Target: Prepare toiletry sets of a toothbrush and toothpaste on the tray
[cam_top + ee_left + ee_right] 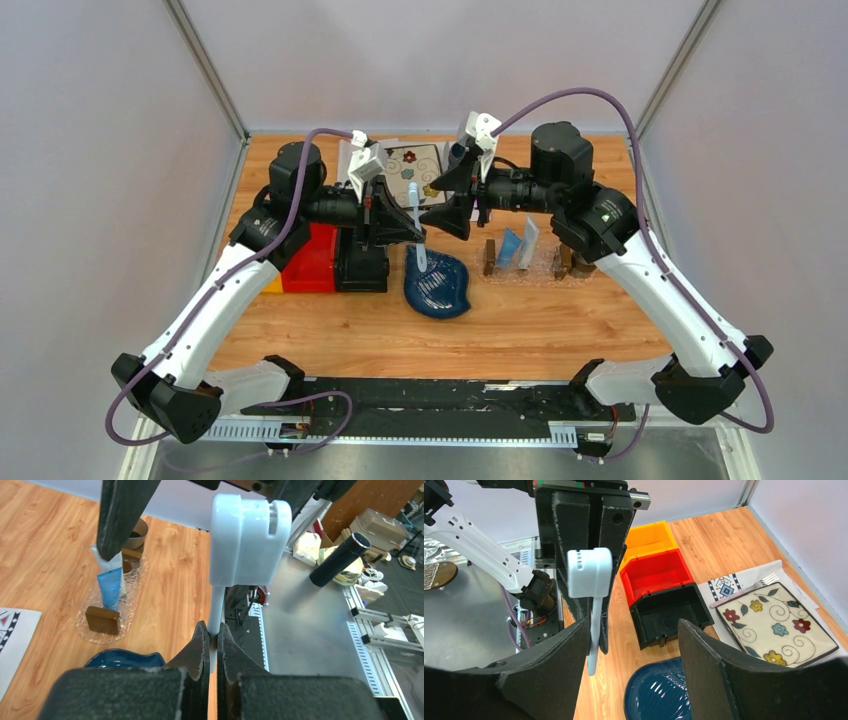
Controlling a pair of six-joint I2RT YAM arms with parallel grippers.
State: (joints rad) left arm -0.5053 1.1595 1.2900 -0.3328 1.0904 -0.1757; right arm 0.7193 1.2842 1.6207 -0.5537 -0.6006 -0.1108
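While in left pincer (214, 641) — toothbrush (245, 545) aloft.

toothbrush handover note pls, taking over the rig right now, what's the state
Left pincer: shut on the toothbrush handle, holding it in the air over the far end of the blue dish.
Right pincer: open, close up to the toothbrush, not gripping it.
Tray: blue tube and white-grey tube of toothpaste stand in it.
Done: toothpaste on the tray.
Left: toothbrush onto the tray, probably by passing it to the right pincer.
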